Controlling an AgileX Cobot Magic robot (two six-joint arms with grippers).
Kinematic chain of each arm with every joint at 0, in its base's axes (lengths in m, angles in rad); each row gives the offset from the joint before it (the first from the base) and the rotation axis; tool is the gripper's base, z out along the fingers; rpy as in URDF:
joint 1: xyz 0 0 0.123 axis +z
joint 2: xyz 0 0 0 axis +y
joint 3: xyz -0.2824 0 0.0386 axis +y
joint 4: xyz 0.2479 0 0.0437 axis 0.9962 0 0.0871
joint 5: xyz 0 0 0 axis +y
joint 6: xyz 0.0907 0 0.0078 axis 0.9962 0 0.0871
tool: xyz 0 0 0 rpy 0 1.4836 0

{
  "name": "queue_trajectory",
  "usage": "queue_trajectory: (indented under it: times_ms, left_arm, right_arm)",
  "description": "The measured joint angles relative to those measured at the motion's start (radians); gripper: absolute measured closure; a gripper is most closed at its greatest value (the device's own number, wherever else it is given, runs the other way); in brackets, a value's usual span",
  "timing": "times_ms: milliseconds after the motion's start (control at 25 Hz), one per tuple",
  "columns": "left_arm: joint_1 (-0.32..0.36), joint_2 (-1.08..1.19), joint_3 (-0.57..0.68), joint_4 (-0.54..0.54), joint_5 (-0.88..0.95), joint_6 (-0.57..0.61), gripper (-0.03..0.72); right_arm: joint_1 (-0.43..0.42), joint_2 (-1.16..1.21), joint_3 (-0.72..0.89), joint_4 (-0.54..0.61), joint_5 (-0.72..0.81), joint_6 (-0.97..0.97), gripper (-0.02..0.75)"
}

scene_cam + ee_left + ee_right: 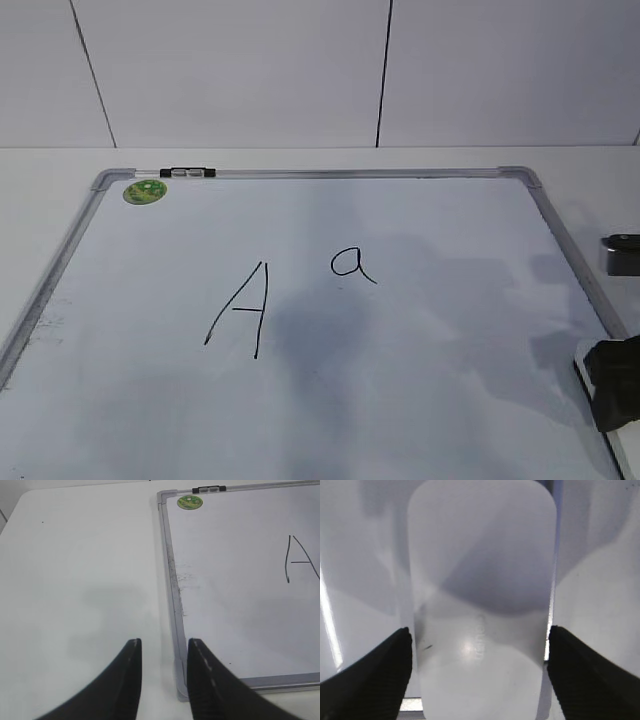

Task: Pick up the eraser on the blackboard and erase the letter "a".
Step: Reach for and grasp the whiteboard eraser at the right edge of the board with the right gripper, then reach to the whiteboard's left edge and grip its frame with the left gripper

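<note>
The eraser (482, 605) is seen close up in the right wrist view, lying on the blackboard (420, 400) by its right frame edge. The right gripper (479, 645) is set wide apart w/ one finger (375, 675) on each side of the eraser; whether contact is made can't be told. In the exterior view the letter "a" (353, 263) is unerased near board centre, right of the capital "A" (240, 310). The left gripper (164, 652) (fingers a little apart, nothing between) is held over the board's near-left corner. A green magnet (145, 191) is stuck at the far-left corner.
</note>
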Motion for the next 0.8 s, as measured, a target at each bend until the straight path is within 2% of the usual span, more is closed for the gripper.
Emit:
queue_trajectory:
  times_ms: [520,800]
  left_arm:
    - [0.0,0.0,0.0,0.0,0.0,0.0,0.453]
    - [0.0,0.0,0.0,0.0,0.0,0.0,0.453]
  right_arm:
    - [0.0,0.036,0.0,-0.001,-0.012,0.006,0.073]
    - [0.0,0.036,0.0,-0.001,-0.012,0.018,0.115]
